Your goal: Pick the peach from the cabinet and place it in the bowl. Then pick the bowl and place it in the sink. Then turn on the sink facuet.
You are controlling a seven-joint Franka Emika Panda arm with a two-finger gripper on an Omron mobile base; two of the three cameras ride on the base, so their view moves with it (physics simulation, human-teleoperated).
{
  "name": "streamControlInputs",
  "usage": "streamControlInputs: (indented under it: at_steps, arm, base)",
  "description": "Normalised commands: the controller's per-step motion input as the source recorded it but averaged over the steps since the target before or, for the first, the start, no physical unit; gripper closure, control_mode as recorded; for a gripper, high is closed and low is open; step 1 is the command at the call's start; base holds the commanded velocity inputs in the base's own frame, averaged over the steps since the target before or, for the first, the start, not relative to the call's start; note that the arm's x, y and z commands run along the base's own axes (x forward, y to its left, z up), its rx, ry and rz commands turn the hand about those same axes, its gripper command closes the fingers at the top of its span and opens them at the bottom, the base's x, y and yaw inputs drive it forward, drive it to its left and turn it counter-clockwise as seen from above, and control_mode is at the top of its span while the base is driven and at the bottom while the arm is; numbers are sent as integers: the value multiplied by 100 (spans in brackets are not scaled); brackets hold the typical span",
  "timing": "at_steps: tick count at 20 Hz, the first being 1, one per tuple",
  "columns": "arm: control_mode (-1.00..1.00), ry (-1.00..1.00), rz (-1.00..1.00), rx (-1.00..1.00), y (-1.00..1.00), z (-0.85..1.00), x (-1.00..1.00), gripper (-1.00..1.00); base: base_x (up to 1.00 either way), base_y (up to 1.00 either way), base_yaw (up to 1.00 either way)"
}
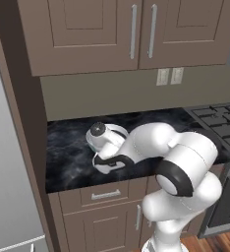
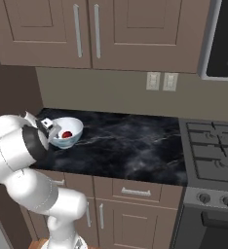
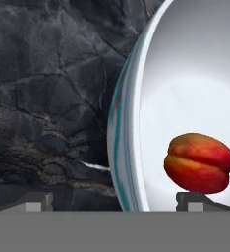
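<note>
Peach [image 3: 200, 162] sits in the bowl [image 3: 131, 123] near the worktop's [image 2: 135, 146] left end; tool [image 3: 117, 199] spread, fingers straddling the rim, probably for lifting.

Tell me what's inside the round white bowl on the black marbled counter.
The round white bowl holds one small orange-red peach, resting on its pale inner floor. The patch of floor under the peach is covered.

Black marbled counter [image 2: 135, 146], stove [image 2: 213, 155], wall outlets [image 2: 162, 81] behind.
</note>
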Motion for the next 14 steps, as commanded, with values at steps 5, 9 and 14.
streamControlInputs:
  at_steps: [5, 9, 14]
  arm:
    - [-100, 0, 0, -1, 0, -14, 19, -100]
    - [-100, 0, 0, -2, 0, -21, 4, 100]
    - [-100, 0, 0, 0, -2, -14, 0, 100]
  base:
    - [0, 0, 0]
    - [0, 0, 0]
    - [0, 0, 0]
